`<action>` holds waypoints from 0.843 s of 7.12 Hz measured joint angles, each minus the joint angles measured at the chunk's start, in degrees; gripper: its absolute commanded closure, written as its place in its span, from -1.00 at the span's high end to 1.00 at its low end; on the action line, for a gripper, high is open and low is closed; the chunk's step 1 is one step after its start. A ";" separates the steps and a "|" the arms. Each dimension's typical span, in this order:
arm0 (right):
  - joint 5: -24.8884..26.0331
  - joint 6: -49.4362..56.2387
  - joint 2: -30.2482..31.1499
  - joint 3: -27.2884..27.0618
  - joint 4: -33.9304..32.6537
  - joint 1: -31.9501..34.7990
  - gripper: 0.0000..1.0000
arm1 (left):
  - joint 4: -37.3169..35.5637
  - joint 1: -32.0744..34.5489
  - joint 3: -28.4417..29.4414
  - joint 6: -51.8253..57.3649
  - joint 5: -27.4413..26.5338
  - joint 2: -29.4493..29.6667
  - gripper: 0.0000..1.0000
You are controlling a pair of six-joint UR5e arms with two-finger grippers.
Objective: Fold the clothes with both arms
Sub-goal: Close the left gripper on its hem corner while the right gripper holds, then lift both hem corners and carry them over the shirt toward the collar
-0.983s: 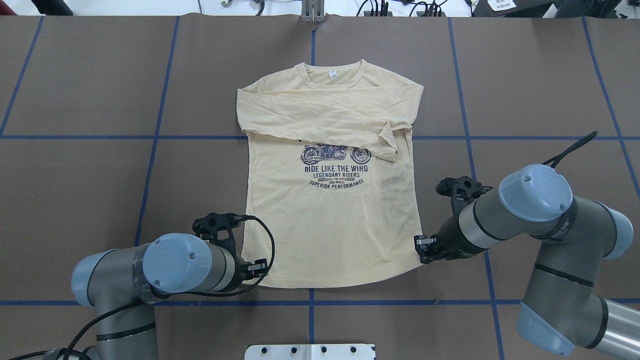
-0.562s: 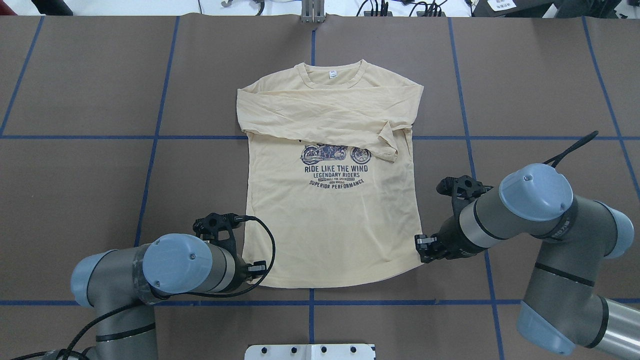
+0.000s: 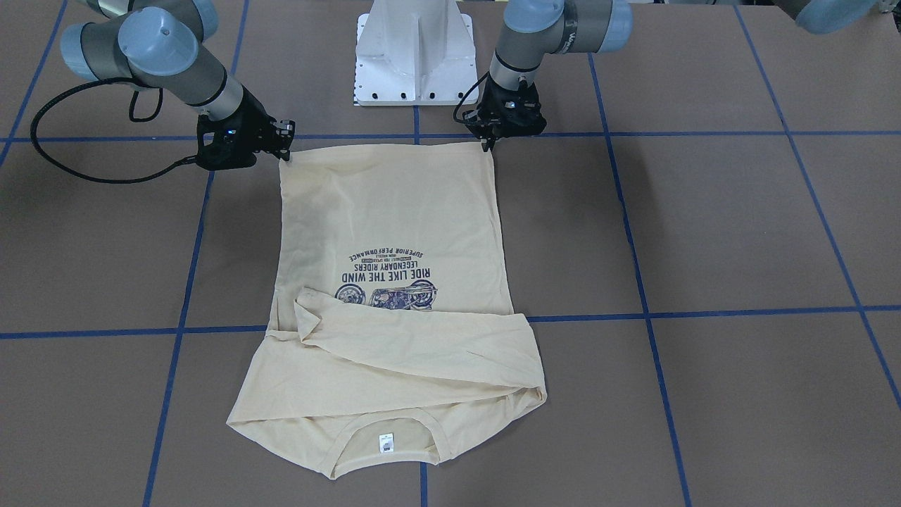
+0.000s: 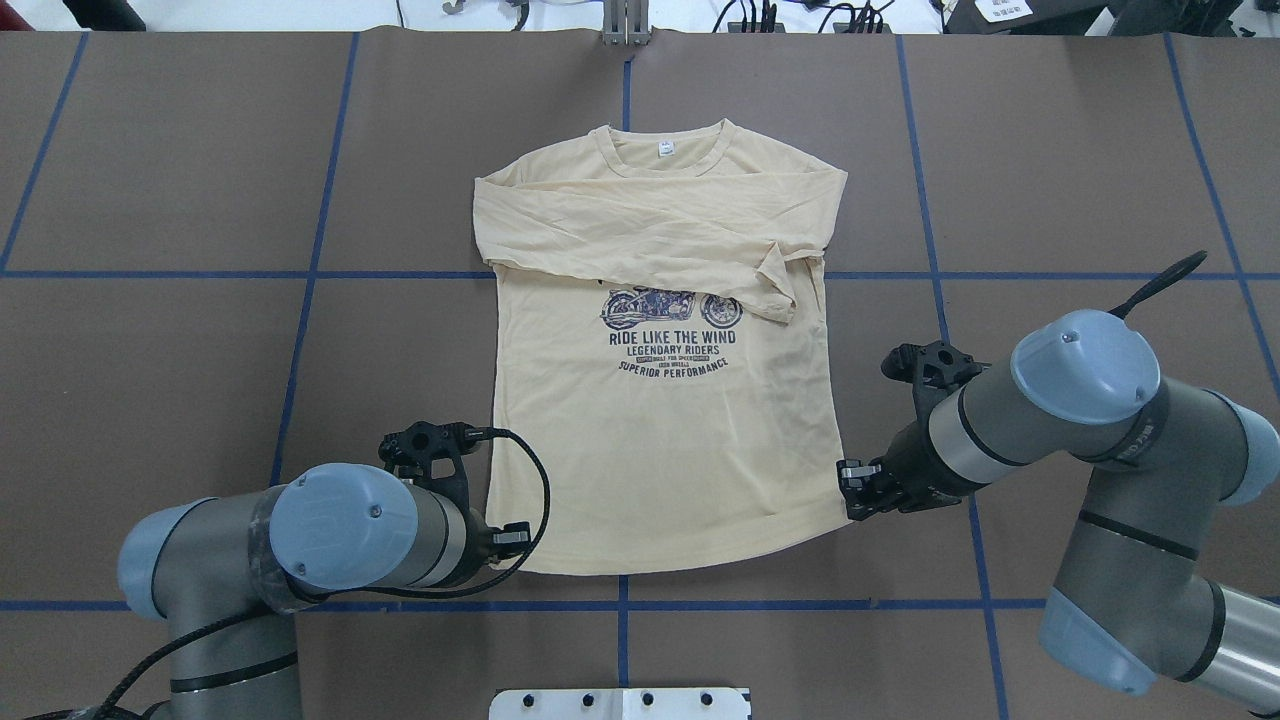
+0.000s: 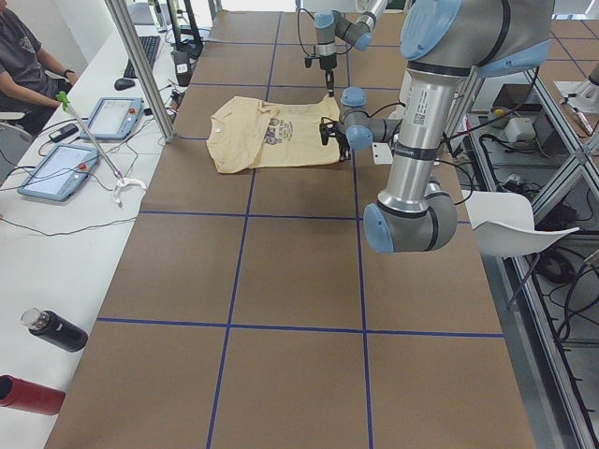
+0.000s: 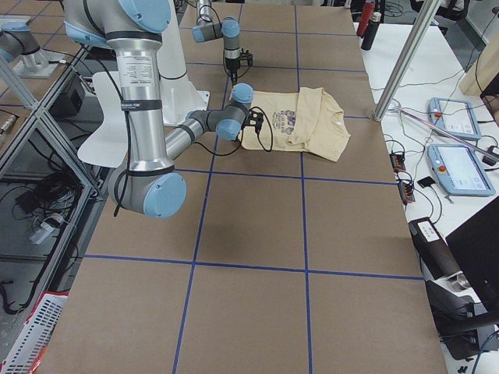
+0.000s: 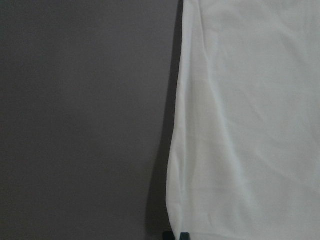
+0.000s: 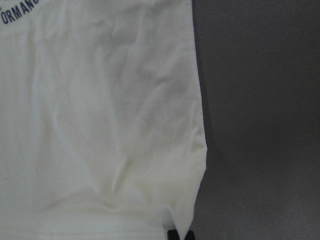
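**Both grippers at the shirt's hem corners**

The shirt (image 4: 660, 450) lay flat, print up, in the middle of the brown table (image 4: 180, 380). Its neck was on the far side from the robot and its hem on the near side. Both sleeves (image 4: 640, 225) were folded across the chest, just beyond the motorcycle print (image 4: 672, 310). The left gripper (image 4: 515, 535) sat at the hem's left corner, jaws narrow and pinching the cloth's edge. The right gripper (image 4: 850, 490) sat at the right corner, jaws likewise narrow on the cloth.
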State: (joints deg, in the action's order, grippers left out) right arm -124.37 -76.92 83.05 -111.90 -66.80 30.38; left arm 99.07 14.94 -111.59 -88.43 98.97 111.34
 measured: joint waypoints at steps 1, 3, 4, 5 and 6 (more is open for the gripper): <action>-1.85 -0.04 0.74 -0.65 -0.01 1.10 -1.00 | -2.51 -0.06 -1.94 1.17 -0.01 -0.02 -1.00; -4.61 -0.07 4.39 -3.91 0.08 1.58 -1.00 | -4.74 -1.28 -4.87 2.55 -0.13 -0.40 -1.00; -7.35 -0.72 6.10 -5.37 0.18 1.40 -1.00 | -4.99 -3.02 -6.29 3.27 -0.12 -0.71 -1.00; -10.18 -2.79 7.70 -6.95 0.30 0.44 -1.00 | -5.07 -5.22 -7.49 4.01 -0.10 -1.12 -1.00; -12.07 -5.36 8.96 -8.44 0.41 -1.25 -1.00 | -5.12 -6.85 -8.74 4.82 0.01 -1.68 -1.00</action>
State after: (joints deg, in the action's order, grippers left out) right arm -136.44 -82.29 92.01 -120.34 -66.39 29.12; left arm 93.94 8.09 -120.33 -83.60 98.99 109.66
